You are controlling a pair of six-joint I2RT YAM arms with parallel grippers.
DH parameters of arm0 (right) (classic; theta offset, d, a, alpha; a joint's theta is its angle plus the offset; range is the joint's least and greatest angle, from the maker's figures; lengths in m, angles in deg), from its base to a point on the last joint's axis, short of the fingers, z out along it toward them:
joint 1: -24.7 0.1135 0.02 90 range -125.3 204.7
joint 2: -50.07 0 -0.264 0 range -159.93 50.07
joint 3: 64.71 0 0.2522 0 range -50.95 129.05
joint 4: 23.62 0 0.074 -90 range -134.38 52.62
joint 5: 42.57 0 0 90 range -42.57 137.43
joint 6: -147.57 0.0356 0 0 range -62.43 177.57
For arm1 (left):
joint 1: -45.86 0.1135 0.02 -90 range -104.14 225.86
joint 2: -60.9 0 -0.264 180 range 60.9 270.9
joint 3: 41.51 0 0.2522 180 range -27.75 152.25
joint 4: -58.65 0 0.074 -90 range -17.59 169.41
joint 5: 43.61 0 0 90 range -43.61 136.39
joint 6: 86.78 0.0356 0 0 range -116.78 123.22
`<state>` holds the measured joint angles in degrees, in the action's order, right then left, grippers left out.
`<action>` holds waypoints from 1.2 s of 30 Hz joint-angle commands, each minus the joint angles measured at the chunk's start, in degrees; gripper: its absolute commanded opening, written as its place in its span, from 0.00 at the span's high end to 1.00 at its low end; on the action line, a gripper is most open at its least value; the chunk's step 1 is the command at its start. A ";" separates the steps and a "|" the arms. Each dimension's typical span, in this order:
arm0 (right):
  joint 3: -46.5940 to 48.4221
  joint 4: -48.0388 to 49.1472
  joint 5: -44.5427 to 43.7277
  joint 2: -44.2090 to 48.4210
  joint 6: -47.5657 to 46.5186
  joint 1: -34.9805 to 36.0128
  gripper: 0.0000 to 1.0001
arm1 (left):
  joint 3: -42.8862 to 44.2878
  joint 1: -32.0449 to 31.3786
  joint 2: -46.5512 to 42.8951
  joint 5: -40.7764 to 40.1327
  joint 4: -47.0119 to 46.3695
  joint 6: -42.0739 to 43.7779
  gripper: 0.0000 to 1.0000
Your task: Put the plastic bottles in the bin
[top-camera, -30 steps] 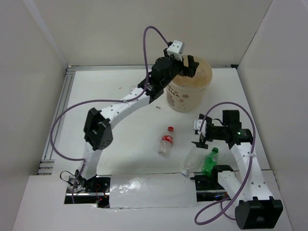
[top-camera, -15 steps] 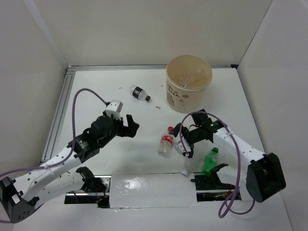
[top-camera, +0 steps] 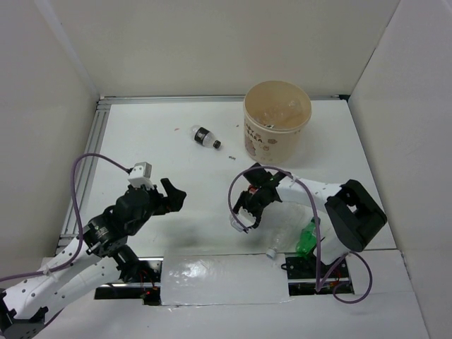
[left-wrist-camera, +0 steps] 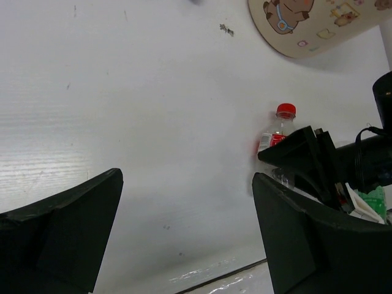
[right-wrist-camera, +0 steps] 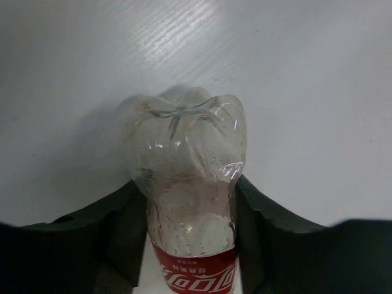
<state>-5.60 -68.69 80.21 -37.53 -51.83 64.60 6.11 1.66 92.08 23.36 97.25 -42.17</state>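
Note:
A clear plastic bottle with a red label (right-wrist-camera: pixel 187 202) lies on the white table, base pointing away from the right wrist camera. My right gripper (right-wrist-camera: pixel 187 233) is shut on it, a finger pressed to each side; from above that gripper (top-camera: pixel 248 207) covers most of the bottle (top-camera: pixel 237 222). A dark-labelled bottle (top-camera: pixel 205 137) lies left of the beige bin (top-camera: pixel 256 138). A green bottle (top-camera: pixel 308 239) and a clear one (top-camera: pixel 280 240) lie near the right arm's base. My left gripper (top-camera: pixel 169 198) hangs open over bare table (left-wrist-camera: pixel 190 239), left of the red-capped bottle (left-wrist-camera: pixel 277 131).
Clear bottles lie inside the bin (top-camera: pixel 282 113). White walls enclose the table on three sides, with a metal rail (top-camera: pixel 88 162) along the left edge. The bin's printed side (left-wrist-camera: pixel 306 21) shows at the top of the left wrist view.
My left arm has pulled back from above the bin to the near left. My right gripper has swung left over the red-label bottle and closed on it.

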 commanded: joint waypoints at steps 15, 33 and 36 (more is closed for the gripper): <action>40.34 13.62 6.01 7.96 75.19 0.90 0.65 | 11.03 10.71 22.14 0.95 -9.27 -29.66 0.01; 53.36 9.35 2.54 -4.08 86.90 -31.02 0.00 | 45.57 24.69 67.94 16.35 -11.04 -30.90 0.01; 51.08 9.34 5.11 -1.18 88.92 -33.39 0.00 | 50.58 24.69 74.62 14.59 -9.12 -30.90 0.01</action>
<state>43.29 -59.08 80.16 -43.32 34.15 32.80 51.90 26.29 162.46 38.57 86.15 -73.47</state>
